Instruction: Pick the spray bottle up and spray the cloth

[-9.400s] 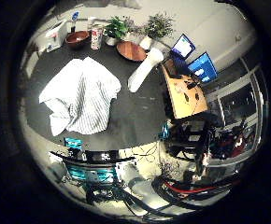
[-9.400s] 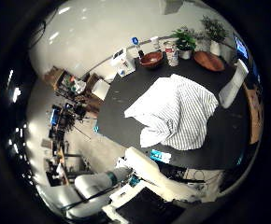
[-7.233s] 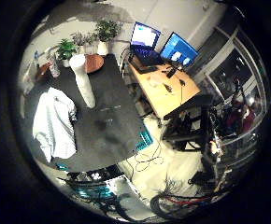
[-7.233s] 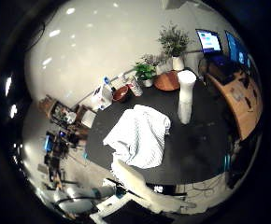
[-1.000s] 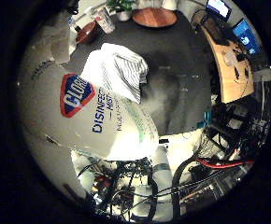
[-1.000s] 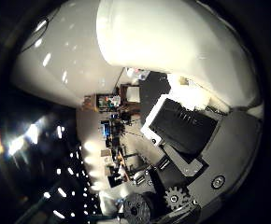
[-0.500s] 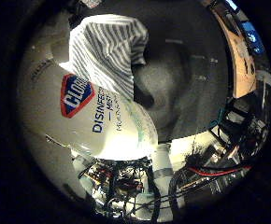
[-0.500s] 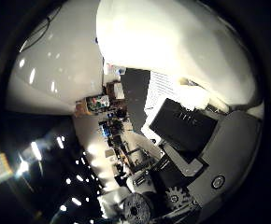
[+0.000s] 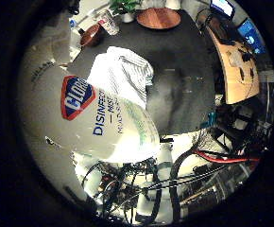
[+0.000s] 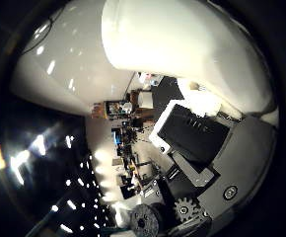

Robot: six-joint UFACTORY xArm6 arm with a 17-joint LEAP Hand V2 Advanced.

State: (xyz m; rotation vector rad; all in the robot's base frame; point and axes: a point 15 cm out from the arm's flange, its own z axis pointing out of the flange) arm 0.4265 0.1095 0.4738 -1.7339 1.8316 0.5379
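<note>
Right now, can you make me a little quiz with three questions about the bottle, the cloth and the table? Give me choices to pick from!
1. Where is the cloth lying?
A. on the dark table
B. on the floor
C. inside the bowl

2. What colour is the body of the spray bottle?
A. green
B. white
C. black

3. How close is the bottle to the hand?
A. far away across the table
B. standing beside the plants
C. right up against the palm

Answers:
1. A, the striped cloth rests on the dark table, in front of the brown bowl.
2. B, the bottle is white with a red and blue label.
3. C, the bottle fills much of both palm views, so it sits close against the palm.
</note>
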